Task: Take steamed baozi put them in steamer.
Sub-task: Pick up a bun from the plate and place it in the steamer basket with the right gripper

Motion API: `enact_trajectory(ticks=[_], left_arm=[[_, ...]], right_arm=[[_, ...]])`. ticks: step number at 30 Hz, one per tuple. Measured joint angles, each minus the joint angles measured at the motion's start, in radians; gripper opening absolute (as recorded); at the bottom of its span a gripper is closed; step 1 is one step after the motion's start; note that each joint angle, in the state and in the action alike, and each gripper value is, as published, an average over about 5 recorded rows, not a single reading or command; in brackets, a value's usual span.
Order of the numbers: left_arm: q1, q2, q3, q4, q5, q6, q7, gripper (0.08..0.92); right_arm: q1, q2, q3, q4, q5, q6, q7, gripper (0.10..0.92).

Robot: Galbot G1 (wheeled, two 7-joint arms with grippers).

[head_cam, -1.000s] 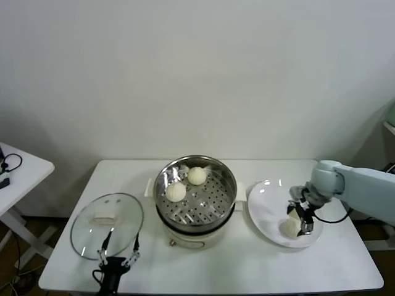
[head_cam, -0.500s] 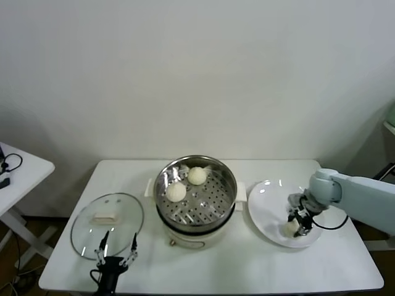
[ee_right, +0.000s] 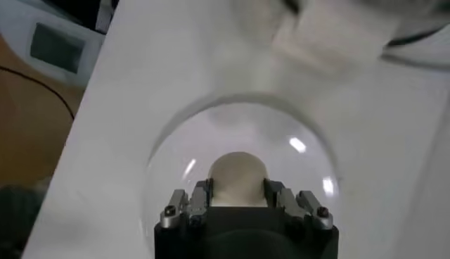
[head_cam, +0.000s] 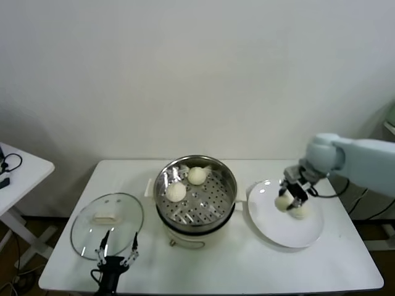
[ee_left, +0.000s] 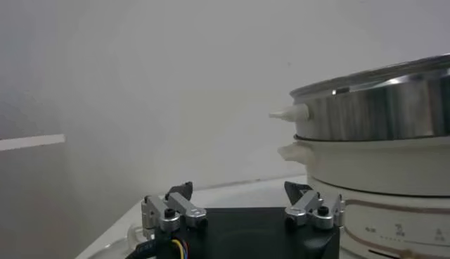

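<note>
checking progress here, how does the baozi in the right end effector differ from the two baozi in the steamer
The held baozi is clamped in the shut right end effector, lifted above the white plate; the two baozi in the steamer lie free on its perforated tray. The held one is partly hidden by the fingers; those two show whole. The held one is outside the pot, beside it. All are smooth, round and cream-white.

steamer (ee_left: 373, 151) cut off at frame edge, baozi (ee_right: 238, 177) underside hidden by right claw (ee_right: 238, 200)
</note>
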Motion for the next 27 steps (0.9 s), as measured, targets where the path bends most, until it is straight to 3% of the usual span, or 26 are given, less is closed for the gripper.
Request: enact_trajectory(ticks=[7, 15, 27], left_arm=[[0.004, -0.003, 0.003, -0.002, 0.002, -0.001, -0.001, 0.823], [0.012, -0.003, 0.001, -0.005, -0.001, -0.001, -0.002, 0.823], [0.018, 0.0, -0.005, 0.0, 0.0, -0.004, -0.002, 0.823]], right_arm=[[0.165, 0.07, 0.052, 0.115, -0.018, 0.08, -0.011, 0.548], [0.131, 0.164, 0.165, 0.234, -0.097, 0.08, 0.024, 0.551], [-0.094, 0.295, 0.233, 0.22, -0.26, 0.109, 0.063, 0.543]])
